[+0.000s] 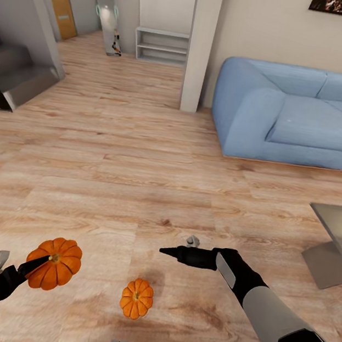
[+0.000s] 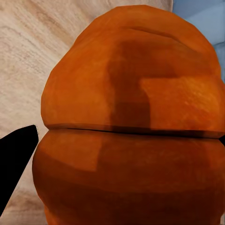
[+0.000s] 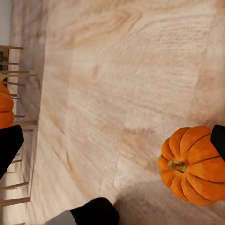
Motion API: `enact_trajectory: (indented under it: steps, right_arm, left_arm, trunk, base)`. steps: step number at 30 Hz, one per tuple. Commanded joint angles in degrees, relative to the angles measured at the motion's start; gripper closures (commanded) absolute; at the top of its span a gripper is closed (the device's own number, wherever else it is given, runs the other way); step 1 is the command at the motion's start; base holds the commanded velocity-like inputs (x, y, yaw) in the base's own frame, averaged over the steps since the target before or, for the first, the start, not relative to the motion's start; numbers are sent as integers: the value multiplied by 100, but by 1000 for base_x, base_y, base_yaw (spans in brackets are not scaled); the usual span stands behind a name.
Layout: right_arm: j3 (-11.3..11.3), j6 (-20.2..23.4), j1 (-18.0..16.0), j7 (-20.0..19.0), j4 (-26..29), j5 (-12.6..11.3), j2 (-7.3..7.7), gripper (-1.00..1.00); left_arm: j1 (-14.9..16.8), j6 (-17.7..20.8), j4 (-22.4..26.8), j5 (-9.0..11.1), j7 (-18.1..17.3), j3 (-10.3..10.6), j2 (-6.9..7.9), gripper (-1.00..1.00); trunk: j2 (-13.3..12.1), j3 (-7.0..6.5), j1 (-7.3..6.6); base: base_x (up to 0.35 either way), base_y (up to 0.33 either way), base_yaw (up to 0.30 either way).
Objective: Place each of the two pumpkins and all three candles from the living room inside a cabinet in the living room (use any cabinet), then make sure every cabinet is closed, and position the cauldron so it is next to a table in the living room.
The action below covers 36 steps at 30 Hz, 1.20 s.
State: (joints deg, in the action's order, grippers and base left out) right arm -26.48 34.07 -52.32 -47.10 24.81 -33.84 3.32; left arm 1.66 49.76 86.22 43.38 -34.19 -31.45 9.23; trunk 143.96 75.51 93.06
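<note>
Left gripper [image 1: 30, 266] clasping pumpkin [image 1: 55, 264], open floor [image 1: 115, 173] ahead

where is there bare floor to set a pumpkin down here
Bare wood floor stretches between the sofa, the pillar and the glass table. It is crowded by the right pincer, above the loose pumpkin.

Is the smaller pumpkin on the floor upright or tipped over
Upright. The smaller pumpkin sits on the wooden floor with its stem pointing up, ribs spreading evenly around it, apart from both grippers.
</note>
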Motion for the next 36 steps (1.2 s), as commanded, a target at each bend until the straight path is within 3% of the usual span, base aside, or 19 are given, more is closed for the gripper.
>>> enact_trajectory:
  steps: [1,6,9,11,15,20,24,25,29,33,36]
  right_arm:
    - [-3,-4,0,-6,-2,0,-1,-100]
    - [-7,-37,2,-271,26,-4,21,-100]
    - [-1,-116,-3,-1053,25,-1,114,-100]
    - [1,-223,0,-1363,23,0,224,-100]
    - [2,-445,2,-1580,11,0,316,-100]
    - [9,-612,2,-1537,-51,-3,341,-100]
    - [-5,-747,2,-1132,-135,-6,336,-100]
    - [-11,-934,2,-836,-317,-6,313,-100]
    - [-12,-1222,3,-651,-618,7,290,-100]
    - [-14,-1292,3,-636,-688,11,285,-100]
    - [-15,-1305,1,-657,-693,11,287,-100]
  left_arm:
    - [-1,-1,2,11,-4,-1,-4,100]
    - [-8,-8,-30,-1,10,2,-15,100]
    - [-18,-10,-26,-4,-5,3,-17,100]
    - [-42,-13,4,1,-18,-10,-19,100]
    - [-114,-17,64,30,-34,-39,-14,100]
    - [-146,-14,122,45,-41,-18,-11,100]
    - [-154,-11,136,40,-36,-37,-10,100]
    - [-159,-11,138,38,-35,-42,-9,100]
    - [-192,-7,196,46,-74,-55,0,100]
    - [-469,-16,471,28,-490,-150,15,100]
    - [-527,-17,504,16,-589,-223,6,100]
  trunk:
    - [2,23,2]
    - [8,134,15]
    - [12,200,23]
    - [15,244,28]
    - [20,333,38]
    - [27,444,51]
    - [32,532,61]
    - [34,555,64]
    - [39,643,74]
    - [45,732,85]
    - [49,798,92]
  base:
    - [0,0,0]
    - [0,0,0]
    - [0,0,0]
    - [0,0,0]
    - [0,0,0]
    - [0,0,0]
    - [0,0,0]
    - [0,0,0]
    - [0,0,0]
    - [0,0,0]
    - [0,0,0]
